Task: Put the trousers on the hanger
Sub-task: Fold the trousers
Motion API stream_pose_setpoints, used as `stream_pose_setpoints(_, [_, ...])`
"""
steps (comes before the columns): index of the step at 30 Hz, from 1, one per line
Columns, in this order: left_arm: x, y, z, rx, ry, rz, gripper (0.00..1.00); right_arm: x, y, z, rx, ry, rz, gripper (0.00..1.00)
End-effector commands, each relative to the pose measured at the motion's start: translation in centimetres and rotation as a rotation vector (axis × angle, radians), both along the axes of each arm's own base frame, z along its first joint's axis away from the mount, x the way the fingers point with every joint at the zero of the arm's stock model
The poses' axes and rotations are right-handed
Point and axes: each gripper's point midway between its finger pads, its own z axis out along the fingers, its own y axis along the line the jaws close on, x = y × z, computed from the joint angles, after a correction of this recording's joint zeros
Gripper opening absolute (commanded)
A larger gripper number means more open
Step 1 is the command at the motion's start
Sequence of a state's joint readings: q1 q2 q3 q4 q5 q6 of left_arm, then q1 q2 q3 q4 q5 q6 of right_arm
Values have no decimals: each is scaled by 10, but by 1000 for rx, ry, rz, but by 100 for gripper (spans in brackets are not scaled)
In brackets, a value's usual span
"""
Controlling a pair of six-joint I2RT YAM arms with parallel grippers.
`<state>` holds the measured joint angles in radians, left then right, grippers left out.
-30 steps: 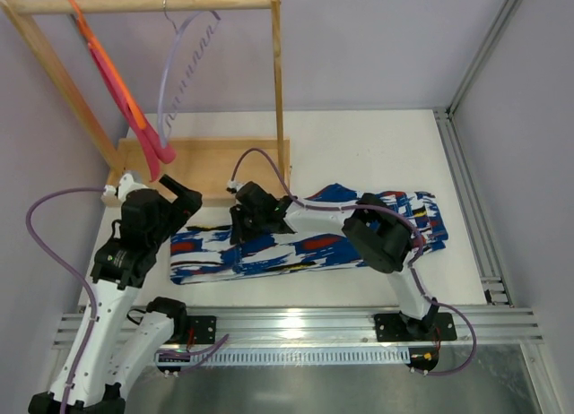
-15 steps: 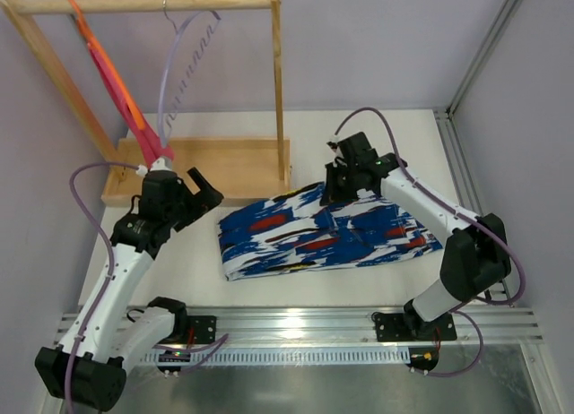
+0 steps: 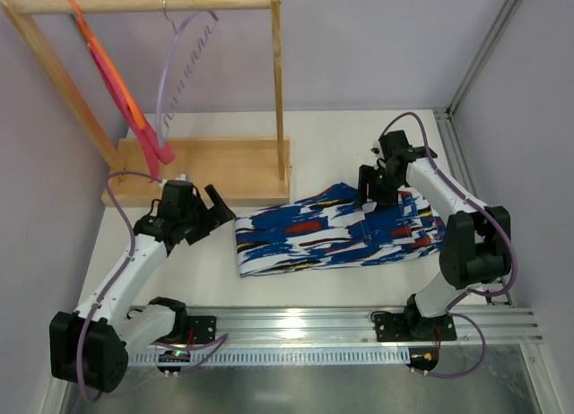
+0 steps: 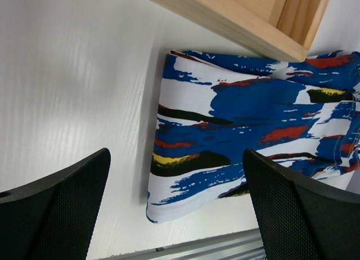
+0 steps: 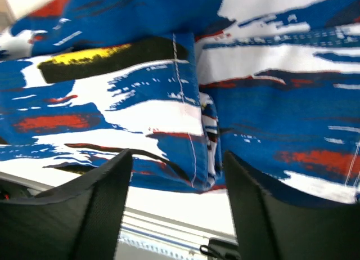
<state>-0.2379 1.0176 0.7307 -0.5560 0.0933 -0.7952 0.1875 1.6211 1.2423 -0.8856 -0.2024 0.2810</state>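
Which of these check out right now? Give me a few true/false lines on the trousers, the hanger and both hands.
1. The trousers lie folded flat on the table. True.
2. The hanger lies on the table beside the trousers. False: it hangs by its hook from the wooden rail.
3. The left hand is open and holds nothing. True.
4. The right hand is clamped shut on the trousers. False: its fingers stand apart over the cloth.
5. No part of the trousers is on the hanger. True.
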Motion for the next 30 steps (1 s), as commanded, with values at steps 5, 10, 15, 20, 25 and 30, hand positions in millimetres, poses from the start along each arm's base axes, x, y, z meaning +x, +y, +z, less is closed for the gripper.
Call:
stream_pose_setpoints(5, [7, -31, -30, -128, -20, -109, 94, 8, 4, 3, 185, -126, 21, 75])
stream_pose_setpoints(10, [15, -33, -40, -144, -34, -90, 91, 7, 16, -24, 307, -88, 42, 75])
stream_pose_setpoints(15, [20, -36, -54, -159, -10, -73, 83, -1, 11, -52, 285, -56, 55, 75])
stream_pose_setpoints(20, [14, -31, -76, -106, 50, -52, 80, -5, 22, -58, 362, -54, 73, 73])
stream_pose_setpoints(25, [12, -32, -87, -121, 84, -34, 69, -16, 29, -58, 412, -75, 84, 63])
stream_pose_setpoints(30, [7, -11, -97, -22, 179, 68, 16, -23, 36, -67, 342, -108, 41, 48])
